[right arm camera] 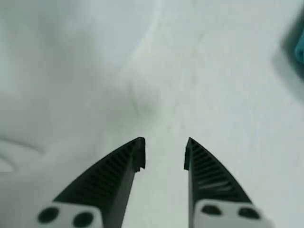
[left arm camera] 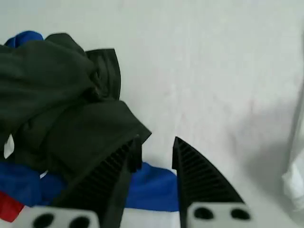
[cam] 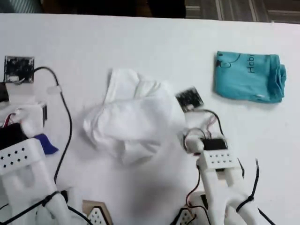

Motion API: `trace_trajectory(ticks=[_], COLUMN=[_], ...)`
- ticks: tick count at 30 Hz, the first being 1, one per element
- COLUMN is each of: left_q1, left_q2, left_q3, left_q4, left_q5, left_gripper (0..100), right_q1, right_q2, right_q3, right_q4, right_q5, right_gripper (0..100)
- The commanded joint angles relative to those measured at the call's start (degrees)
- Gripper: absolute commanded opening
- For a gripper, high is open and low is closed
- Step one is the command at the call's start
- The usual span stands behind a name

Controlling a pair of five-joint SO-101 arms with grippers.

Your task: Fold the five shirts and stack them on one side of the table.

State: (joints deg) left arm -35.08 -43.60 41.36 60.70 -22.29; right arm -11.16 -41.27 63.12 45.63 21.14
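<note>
Table: a wide white tabletop [cam: 154, 42] took up nearly the whole high view, its bare surface smooth and softly shaded around the cloth.
Room: past the table's far edge lay a dark strip and a patch of grey wood-look floor [cam: 225, 9].
White shirt: a crumpled white cotton shirt [cam: 131, 122] lay in a loose heap at the middle of the table, unfolded, between the two arms.
Dark pile: a rumpled black shirt [left arm camera: 57, 109] sat on the table's left side on top of a bright blue garment [left arm camera: 152, 187], with a small red patch [left arm camera: 9, 206] at the pile's edge.
Teal shirt: a folded teal shirt with dark print [cam: 248, 77] rested flat on the far right of the table, well apart from the white heap.
Arms: the white left arm [cam: 23, 164] stood at the near left, the white right arm [cam: 218, 161] at the near right beside the white heap.
Left gripper: the left gripper [left arm camera: 154, 152] hung over the blue garment, its black ribbed jaws apart and empty, one finger [left arm camera: 114, 175] just beside the black shirt's hem.
Right gripper: the right gripper [right arm camera: 164, 152] was poised above white surface, jaws parted with nothing between them.
Cable: a thin black cable [cam: 65, 117] curved along the left arm.
</note>
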Motion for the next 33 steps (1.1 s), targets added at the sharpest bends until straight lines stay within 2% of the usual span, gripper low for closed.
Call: trace_trajectory(ticks=[1, 6, 9, 14, 18, 21, 28, 33], left_q1=[-3.1, -5.2, -8.7, -15.1, -19.3, -22.1, -26.3, -28.2], left_q2=[-0.9, -0.8, -0.5, 7.8, 18.7, 25.1, 33.1, 34.7], left_q3=[1.8, 2.6, 0.1, -9.6, -18.6, -25.1, -35.2, -36.8], left_q4=[-0.6, 3.0, 6.5, 12.8, 17.9, 20.4, 20.5, 20.5], left_q5=[-2.4, -2.4, -2.3, -2.4, -2.4, -2.5, -2.3, -2.4], left_gripper=[13, 13, 13, 13, 13, 13, 13, 13], right_q1=[-7.6, -21.5, -28.1, -30.4, -32.3, -37.6, -49.5, -51.6], right_q2=[-1.9, -1.8, 0.7, 11.3, 20.8, 26.8, 37.5, 47.3], right_q3=[-12.5, -21.3, -22.1, -25.6, -35.3, -42.2, -50.1, -50.7], right_q4=[10.5, 14.9, 14.8, 14.4, 16.5, 19.2, 19.2, 13.5], right_q5=[-3.0, -8.2, -7.5, -6.9, -7.5, -7.5, -7.5, -7.5], right_gripper=[14.1, 14.1, 14.1, 14.6, 24.7, 30.0, 26.9, 26.9])
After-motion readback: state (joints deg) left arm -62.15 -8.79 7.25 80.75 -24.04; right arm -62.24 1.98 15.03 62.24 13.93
